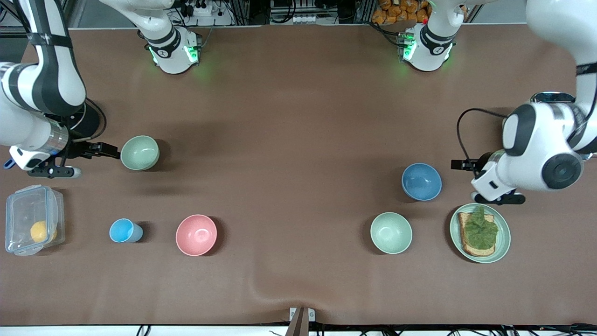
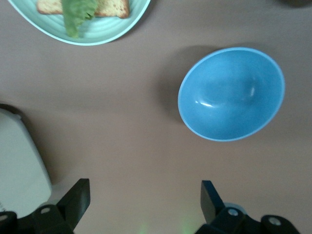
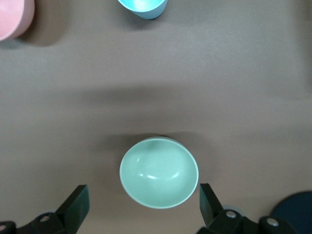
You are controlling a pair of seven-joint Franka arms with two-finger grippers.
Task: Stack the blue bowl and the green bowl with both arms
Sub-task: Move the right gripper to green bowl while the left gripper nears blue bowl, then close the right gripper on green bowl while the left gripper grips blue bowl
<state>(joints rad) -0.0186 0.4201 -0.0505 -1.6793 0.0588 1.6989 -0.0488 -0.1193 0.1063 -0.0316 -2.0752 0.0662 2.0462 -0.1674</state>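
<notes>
The blue bowl (image 1: 421, 181) stands upright toward the left arm's end of the table and also shows in the left wrist view (image 2: 231, 93). My left gripper (image 1: 485, 183) is open and empty, up above the table beside the blue bowl, which lies ahead of its fingers and off to one side (image 2: 145, 196). The green bowl (image 1: 140, 152), a dull sage green, stands upright toward the right arm's end. My right gripper (image 1: 74, 161) is open and empty, beside that bowl. In the right wrist view the green bowl (image 3: 159, 173) lies just ahead, between the lines of the spread fingers (image 3: 144, 199).
A paler mint bowl (image 1: 391, 232) and a pale-green plate (image 1: 454, 229) with toast and lettuce lie nearer the front camera than the blue bowl. A pink bowl (image 1: 196, 234), a light-blue cup (image 1: 125, 230) and a clear lidded box (image 1: 18, 205) lie nearer than the green bowl.
</notes>
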